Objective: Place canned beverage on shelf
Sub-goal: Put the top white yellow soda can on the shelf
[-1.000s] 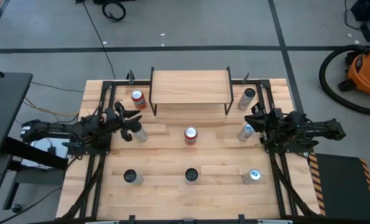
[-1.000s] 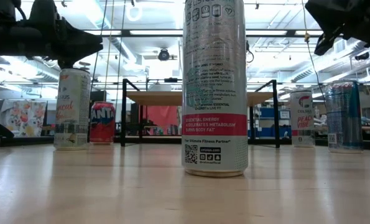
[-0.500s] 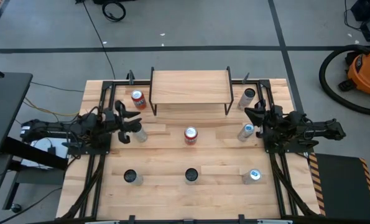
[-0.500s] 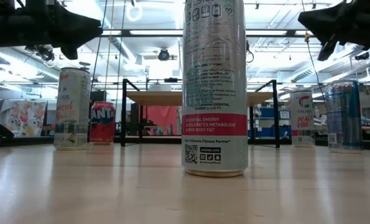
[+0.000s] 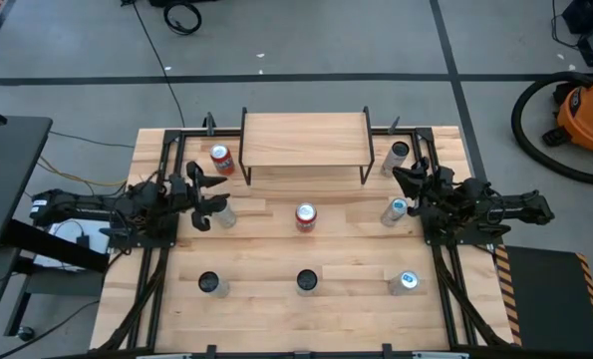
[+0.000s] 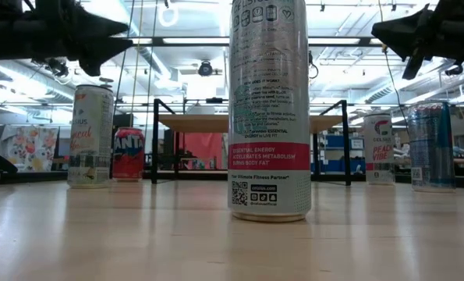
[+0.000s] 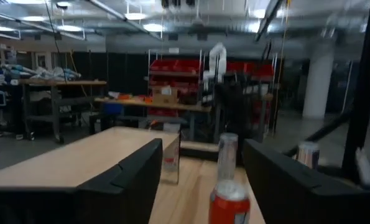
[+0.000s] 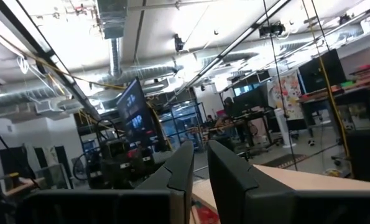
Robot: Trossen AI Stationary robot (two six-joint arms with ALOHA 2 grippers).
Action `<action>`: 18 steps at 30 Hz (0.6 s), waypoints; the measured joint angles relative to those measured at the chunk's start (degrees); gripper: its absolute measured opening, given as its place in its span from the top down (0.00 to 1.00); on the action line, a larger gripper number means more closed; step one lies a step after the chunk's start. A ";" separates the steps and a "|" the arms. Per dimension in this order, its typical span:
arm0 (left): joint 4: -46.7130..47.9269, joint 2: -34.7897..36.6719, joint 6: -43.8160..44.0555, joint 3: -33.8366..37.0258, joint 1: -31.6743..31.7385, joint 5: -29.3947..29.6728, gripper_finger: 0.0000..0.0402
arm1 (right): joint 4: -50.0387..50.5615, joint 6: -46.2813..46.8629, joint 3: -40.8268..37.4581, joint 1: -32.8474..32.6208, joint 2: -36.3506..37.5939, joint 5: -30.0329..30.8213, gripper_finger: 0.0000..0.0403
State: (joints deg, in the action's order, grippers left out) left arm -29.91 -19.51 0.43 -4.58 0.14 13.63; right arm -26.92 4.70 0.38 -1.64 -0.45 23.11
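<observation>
Presently the left gripper (image 5: 208,195) is hanging released, its fingers parted, just above a pale can (image 5: 222,213). Beyond it the shelf (image 5: 304,139) is standing bare. Opposite, the right gripper (image 5: 404,183) is hovering clenched, holding nothing, beside a blue-topped can (image 5: 396,210).

Grey floor (image 5: 326,45), orange vacuum (image 5: 587,112)

Wooden table (image 5: 356,267) — cans (image 5: 305,216), bare shelf (image 5: 304,140)
</observation>
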 joint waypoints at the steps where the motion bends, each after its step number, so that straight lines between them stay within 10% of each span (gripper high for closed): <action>1: -0.69 0.04 1.52 0.00 0.00 -0.02 0.40 | 0.01 -0.56 0.00 -0.01 0.00 -0.01 0.84; 18: 6.54 -0.06 1.85 -1.91 0.00 0.86 0.40 | 0.00 1.08 -0.02 -0.01 0.00 -2.12 0.83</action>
State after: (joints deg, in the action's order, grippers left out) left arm -23.36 -19.57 2.28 -6.49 0.14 14.48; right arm -26.92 5.78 0.36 -1.65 -0.45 20.99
